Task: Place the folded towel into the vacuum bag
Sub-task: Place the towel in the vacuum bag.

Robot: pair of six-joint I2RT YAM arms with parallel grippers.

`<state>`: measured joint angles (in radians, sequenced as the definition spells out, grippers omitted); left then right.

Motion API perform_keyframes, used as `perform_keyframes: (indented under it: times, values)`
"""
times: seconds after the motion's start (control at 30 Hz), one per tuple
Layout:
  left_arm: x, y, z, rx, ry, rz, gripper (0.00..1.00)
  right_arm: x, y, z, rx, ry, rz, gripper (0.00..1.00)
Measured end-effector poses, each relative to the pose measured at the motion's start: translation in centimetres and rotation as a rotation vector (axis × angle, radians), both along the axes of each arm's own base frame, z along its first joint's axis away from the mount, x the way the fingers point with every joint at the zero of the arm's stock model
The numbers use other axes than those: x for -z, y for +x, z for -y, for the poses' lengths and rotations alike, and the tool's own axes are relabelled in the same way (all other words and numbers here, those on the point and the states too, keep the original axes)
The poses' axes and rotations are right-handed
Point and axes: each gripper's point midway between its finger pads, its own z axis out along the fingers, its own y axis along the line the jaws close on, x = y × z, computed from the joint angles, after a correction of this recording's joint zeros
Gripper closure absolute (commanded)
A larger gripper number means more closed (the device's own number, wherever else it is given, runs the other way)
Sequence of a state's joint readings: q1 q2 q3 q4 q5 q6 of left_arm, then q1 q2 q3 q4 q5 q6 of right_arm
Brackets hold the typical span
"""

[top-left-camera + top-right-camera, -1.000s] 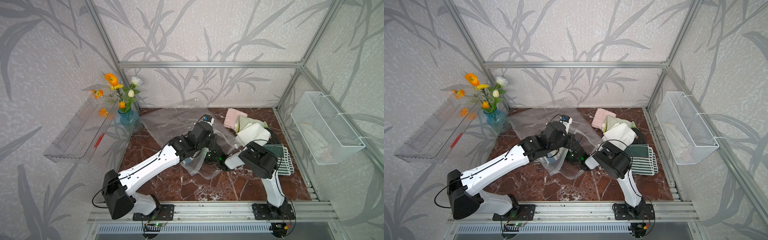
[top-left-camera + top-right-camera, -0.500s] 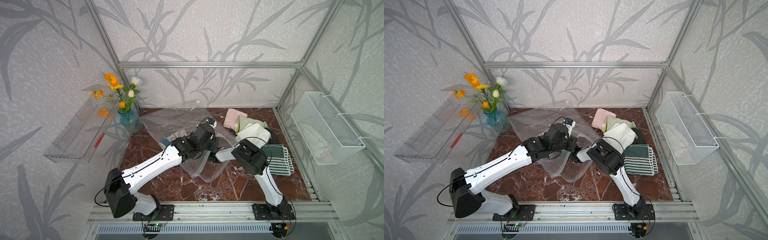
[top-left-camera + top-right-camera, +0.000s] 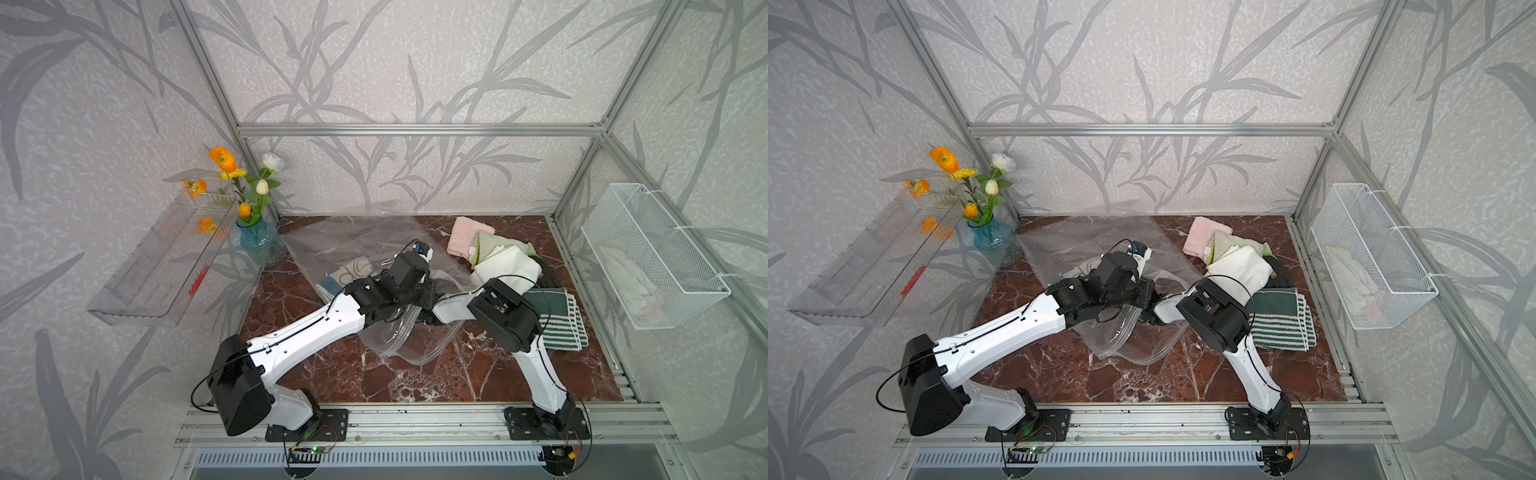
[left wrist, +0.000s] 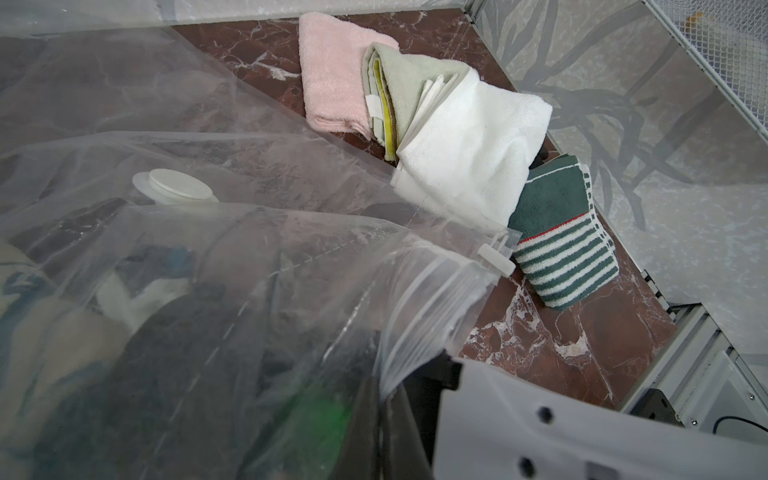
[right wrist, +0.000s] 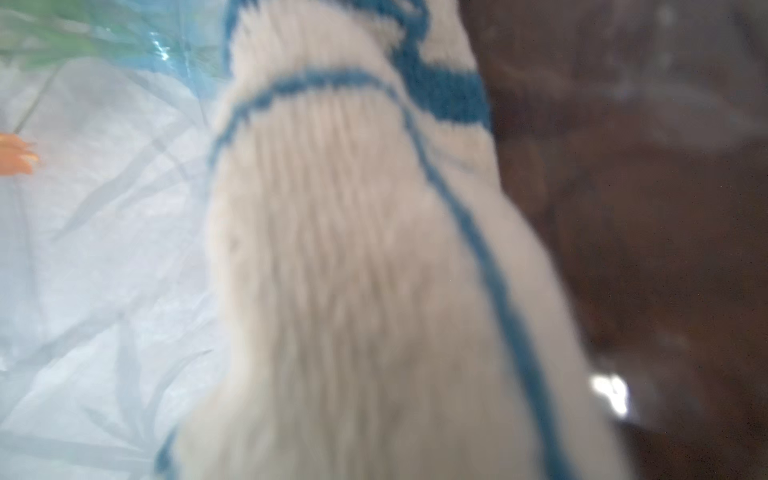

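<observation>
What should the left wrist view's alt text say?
A clear vacuum bag with a white round valve fills the foreground, its zip-seal mouth open. Beyond it lie a pink towel, pale green towel, white towel and green striped towel on the marble table.

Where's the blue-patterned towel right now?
In a top view the blue-patterned towel lies inside the vacuum bag, between the blue vase on the left and the left arm's wrist; it also fills the right wrist view.

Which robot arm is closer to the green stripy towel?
Right. The right arm bends right beside the green stripy towel; the left arm reaches in from the opposite side, well apart from it.
</observation>
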<state>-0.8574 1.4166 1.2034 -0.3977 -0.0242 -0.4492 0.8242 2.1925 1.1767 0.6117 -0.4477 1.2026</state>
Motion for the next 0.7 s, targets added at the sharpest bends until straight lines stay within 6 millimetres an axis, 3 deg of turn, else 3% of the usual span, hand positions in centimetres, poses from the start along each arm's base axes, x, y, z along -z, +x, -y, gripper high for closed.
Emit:
perform_keyframes:
  times: [0.23, 0.37, 0.5, 0.7]
  values:
    - [-1.8, -1.7, 1.7, 0.086, -0.098, 0.001, 1.0, 0.1, -3.7, 4.6, 0.027, -0.07, -0.051, 0.33]
    - [-2.4, -0.6, 0.3, 0.031, -0.098, 0.031, 1.0, 0.2, -4.8, 6.8, 0.07, -0.089, -0.071, 0.34]
    - [-1.3, 0.3, -1.3, -0.021, -0.066, 0.027, 1.0, 0.2, -4.4, 7.2, 0.103, -0.066, -0.096, 0.36]
    - [-0.9, 0.3, -1.7, -0.032, -0.05, 0.019, 1.0, 0.4, -4.6, 7.9, 0.144, -0.02, -0.105, 0.38]
